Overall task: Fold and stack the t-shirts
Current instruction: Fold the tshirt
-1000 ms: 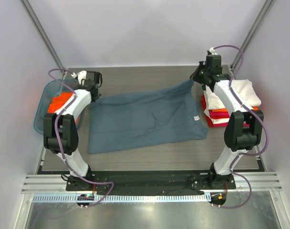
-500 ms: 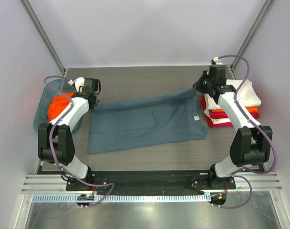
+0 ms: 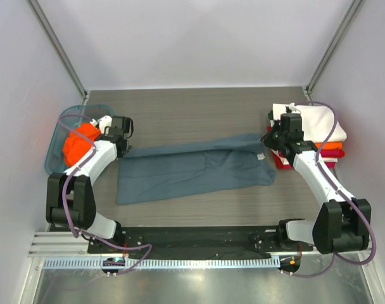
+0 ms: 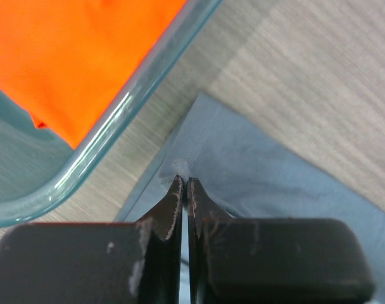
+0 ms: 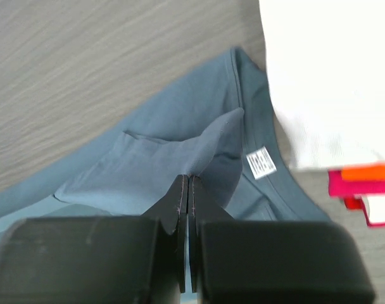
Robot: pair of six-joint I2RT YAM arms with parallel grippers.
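My left end effector [image 4: 183, 182] and right end effector [image 5: 186, 180] each clench the far edge of the blue-grey t-shirt [image 3: 192, 168], which lies across the middle of the counter [image 3: 180, 107]. Pinches this thin could slip, or my right could snag the folded stack [image 3: 309, 121] at the right edge.

The left gripper [image 4: 184, 182] pinches a corner of the blue-grey shirt [image 4: 275, 183] on the table [image 4: 319, 76], beside a teal basket [image 4: 119, 117] holding an orange shirt [image 4: 72, 57].

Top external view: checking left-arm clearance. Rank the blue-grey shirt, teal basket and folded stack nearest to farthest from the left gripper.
1. blue-grey shirt, its left corner pinched by the left gripper
2. teal basket, just to the left
3. folded stack, far right
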